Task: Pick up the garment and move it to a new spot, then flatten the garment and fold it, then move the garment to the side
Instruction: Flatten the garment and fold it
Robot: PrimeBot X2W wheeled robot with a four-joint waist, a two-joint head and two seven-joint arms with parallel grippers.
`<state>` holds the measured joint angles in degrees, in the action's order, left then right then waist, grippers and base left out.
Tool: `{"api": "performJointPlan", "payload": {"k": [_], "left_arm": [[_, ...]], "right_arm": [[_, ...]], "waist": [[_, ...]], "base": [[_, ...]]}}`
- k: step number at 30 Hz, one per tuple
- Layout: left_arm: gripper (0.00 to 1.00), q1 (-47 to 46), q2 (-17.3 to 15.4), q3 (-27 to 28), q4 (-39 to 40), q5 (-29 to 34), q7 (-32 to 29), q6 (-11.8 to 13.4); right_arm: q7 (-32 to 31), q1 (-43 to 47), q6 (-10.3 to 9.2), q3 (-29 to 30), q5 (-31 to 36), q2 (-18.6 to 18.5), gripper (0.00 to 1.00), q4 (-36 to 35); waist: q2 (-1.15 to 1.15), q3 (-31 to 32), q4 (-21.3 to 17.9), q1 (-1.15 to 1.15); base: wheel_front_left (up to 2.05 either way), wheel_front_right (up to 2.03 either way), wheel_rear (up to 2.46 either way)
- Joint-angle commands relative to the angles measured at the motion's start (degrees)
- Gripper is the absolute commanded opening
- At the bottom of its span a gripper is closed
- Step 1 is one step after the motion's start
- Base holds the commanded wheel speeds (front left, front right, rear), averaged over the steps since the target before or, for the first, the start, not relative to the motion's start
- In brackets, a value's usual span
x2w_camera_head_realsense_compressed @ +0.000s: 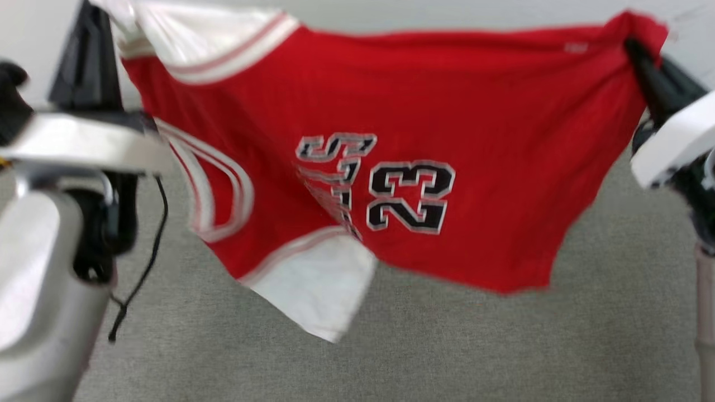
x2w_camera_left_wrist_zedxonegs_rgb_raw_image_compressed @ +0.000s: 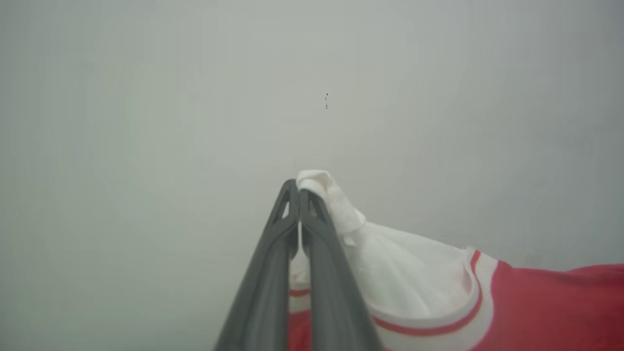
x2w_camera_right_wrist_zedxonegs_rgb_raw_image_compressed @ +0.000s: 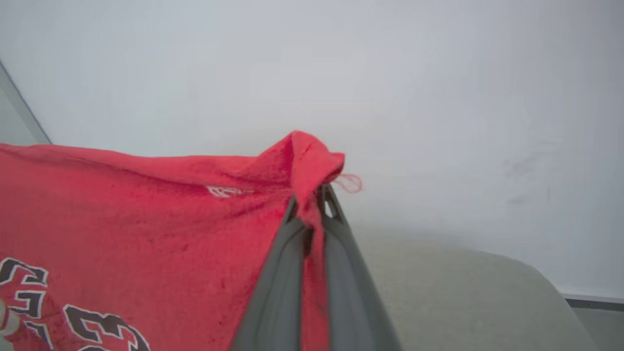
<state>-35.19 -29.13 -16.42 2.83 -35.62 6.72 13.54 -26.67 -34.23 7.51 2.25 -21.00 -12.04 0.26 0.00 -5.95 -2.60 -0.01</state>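
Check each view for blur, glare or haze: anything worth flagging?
Head view: motion blur smears the garment and its lettering. Left wrist view: hazy, flat light, no glare, left pincer legible. Right wrist view: sharpest, fabric weave visible by the right pincer, colours slightly washed out.

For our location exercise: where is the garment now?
Head view: the garment hangs above the grey surface, stretched between the left end effector and right end effector.

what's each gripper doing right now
left gripper: closed on the garment, at a white sleeve
right gripper: closed on the garment, at a red corner
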Motion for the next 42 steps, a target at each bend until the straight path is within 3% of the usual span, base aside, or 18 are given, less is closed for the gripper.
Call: {"api": "performJointPlan", "payload": {"k": [1, 16, 24, 34, 42], "left_arm": [[0.0, -3.4, -0.2, 0.2, -0.5, 0.8, 0.0, -0.5], [0.0, -46.9, -0.7, -1.2, -15.1, 6.2, -2.8, -7.9], [0.0, -60.5, 1.6, -2.8, -24.1, 7.8, -1.7, -10.2], [0.0, -64.6, 3.2, -5.2, -32.6, 9.0, -1.7, -10.9], [0.0, -59.7, 4.4, -5.6, -40.0, 7.5, -0.1, -11.0]], "right_arm": [[0.6, -2.5, -0.04, 0.7, 0.2, 0.6, 0.0, 0.1], [4.0, -38.2, -0.04, 4.8, 1.1, -0.8, 0.0, 6.7], [6.0, -54.2, -0.03, 4.1, 0.5, -3.1, 0.0, 15.8], [10.3, -62.9, -0.03, -0.7, -1.7, -1.7, 0.0, 29.4], [15.4, -62.2, -0.03, -7.0, -4.1, 1.0, 0.0, 42.5]], "waist": [[0.0, -2.2, -0.5, 0.01], [0.0, -23.6, -1.0, 0.01], [0.0, -30.3, 0.5, 0.01], [0.0, -36.9, -0.4, 0.01], [0.0, -37.4, -1.7, 0.01]], "base": [[0.0, 0.0, 0.0], [0.0, 0.0, 0.0], [0.0, 0.0, 0.0], [0.0, 0.0, 0.0], [0.0, 0.0, 0.0]]}}
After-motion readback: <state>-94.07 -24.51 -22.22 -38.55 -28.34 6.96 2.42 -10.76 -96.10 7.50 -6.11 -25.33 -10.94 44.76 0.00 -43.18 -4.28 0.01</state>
